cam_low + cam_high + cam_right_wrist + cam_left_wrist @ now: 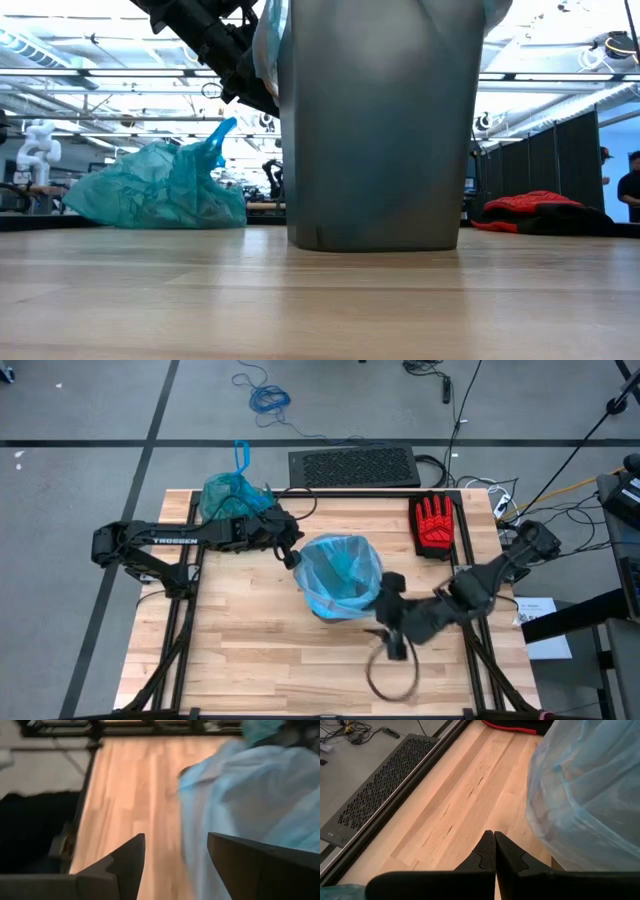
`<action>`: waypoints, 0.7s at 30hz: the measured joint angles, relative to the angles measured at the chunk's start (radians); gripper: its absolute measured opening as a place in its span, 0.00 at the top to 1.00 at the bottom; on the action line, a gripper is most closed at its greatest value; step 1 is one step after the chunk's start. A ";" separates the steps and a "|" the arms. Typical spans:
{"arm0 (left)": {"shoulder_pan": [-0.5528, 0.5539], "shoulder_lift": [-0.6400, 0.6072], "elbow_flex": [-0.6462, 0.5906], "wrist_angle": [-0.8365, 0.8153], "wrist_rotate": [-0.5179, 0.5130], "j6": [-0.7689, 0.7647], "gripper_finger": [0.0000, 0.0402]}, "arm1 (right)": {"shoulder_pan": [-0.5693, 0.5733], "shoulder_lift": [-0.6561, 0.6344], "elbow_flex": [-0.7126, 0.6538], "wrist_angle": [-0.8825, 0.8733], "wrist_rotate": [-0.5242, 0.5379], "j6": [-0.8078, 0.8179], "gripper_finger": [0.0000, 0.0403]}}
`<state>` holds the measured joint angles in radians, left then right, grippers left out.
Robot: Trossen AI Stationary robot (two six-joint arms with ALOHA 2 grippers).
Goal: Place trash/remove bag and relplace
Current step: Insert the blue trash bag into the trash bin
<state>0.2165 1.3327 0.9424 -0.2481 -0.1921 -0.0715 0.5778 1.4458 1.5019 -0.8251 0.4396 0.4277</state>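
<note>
Nearest the front edge of the pale wooden table, we see the right gripper hanging just beside the front right of the bin, its two dark fingers spread wide with nothing between them. From its wrist view the pale sky-blue plastic liner fills the space just ahead of the jaws. We judge the gripper has let go of the plastic so that the liner can settle over the rim.

In the middle of the table stands the grey plastic bin, upright, with that paler liner draped inside it and folded out over its rim. We take this as the replacement bag, already seated or nearly so.

At the bin's back left side, the left gripper rests close to the liner's edge. Its fingers are pressed together, and the wrist view shows no plastic pinched between them. We judge it is there to steady or tuck that side.

Farther back, at the back left corner, lies the crinkly teal-green bin bag, tied off and slumped on the wood, set well apart from the bin, presumably to be out of the way. No loose trash shows on the table. Near the back right corner lies a red and black glove.
</note>
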 joint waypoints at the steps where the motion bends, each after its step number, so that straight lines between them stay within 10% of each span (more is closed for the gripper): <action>1: 0.000 0.000 0.000 0.000 0.000 0.000 1.00 | -0.018 0.001 0.000 0.012 0.002 -0.002 0.49; 14: 0.000 0.000 0.000 0.000 0.000 0.000 1.00 | -0.233 0.102 -0.001 0.211 -0.159 -0.042 0.53; 21: 0.000 0.000 0.000 0.007 0.000 0.007 1.00 | -0.231 0.151 0.000 0.277 -0.212 -0.088 0.86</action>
<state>0.2165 1.3327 0.9424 -0.2408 -0.1926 -0.0648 0.3470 1.5972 1.5017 -0.5481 0.2275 0.3398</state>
